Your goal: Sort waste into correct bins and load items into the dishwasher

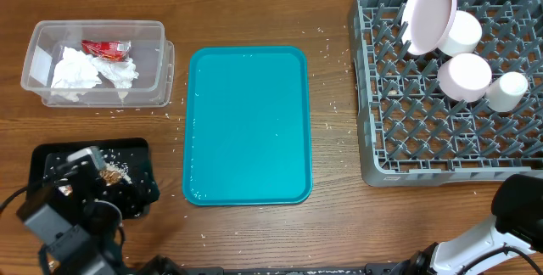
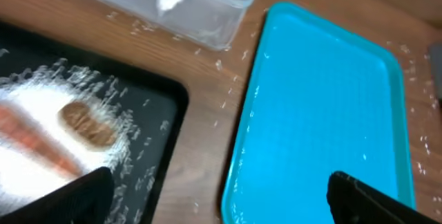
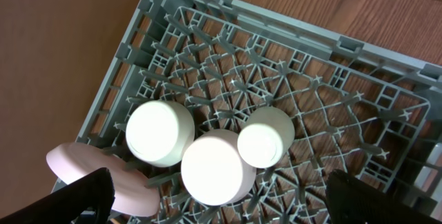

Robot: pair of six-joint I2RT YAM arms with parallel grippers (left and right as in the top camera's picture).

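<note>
wooden table (image 1: 331, 224) holds a bare teal tray (image 1: 246, 122), cups (image 1: 465, 75) and pink bowl (image 1: 428, 3) propped in the rack (image 1: 424, 139) to drain (left gripper (image 2: 221, 196), right gripper (image 3: 221, 196): jaws apart, empty).

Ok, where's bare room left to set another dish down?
The grey plastic dish rack is free across its front rows and back right corner; its back left and middle are crowded by the pink plate and three white cups. The teal tray, between clear plastic bin and rack, is bare too.
</note>
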